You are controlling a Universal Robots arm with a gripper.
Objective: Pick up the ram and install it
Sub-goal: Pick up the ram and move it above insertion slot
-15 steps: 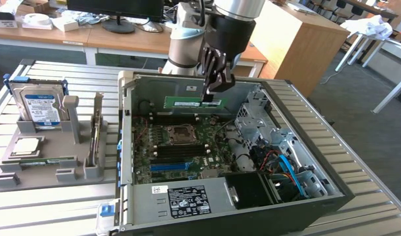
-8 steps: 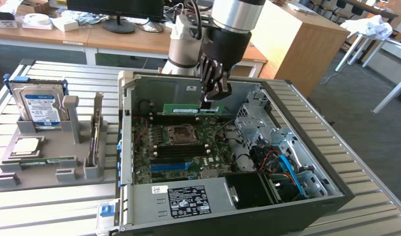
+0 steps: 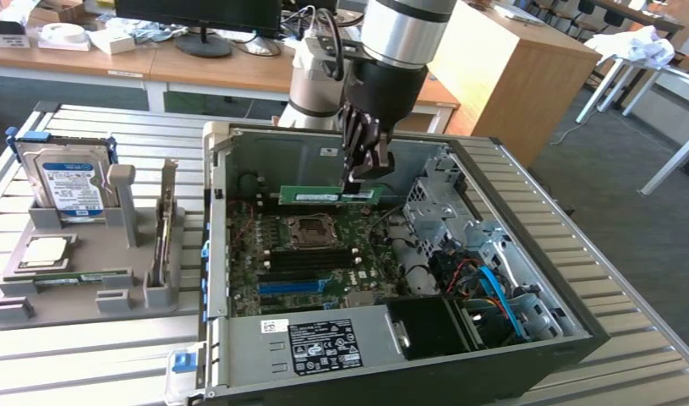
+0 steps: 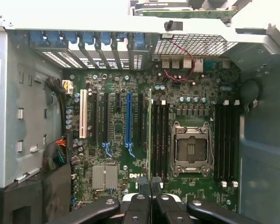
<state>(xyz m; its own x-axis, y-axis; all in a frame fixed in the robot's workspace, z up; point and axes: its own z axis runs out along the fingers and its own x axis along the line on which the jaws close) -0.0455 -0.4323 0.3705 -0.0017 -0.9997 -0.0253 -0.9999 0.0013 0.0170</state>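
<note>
Gripper (image 4: 150, 187) pinched shut on the ram (image 3: 318, 195), stick held level over the motherboard (image 4: 115, 127) inside the open case (image 3: 310, 156) — seemingly above the memory slots (image 4: 161, 140) beside the processor socket (image 4: 191, 149), contact unclear.

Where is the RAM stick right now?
In the exterior view, the long green RAM stick hangs in the fingers inside the open case, above the empty processor socket.
</note>
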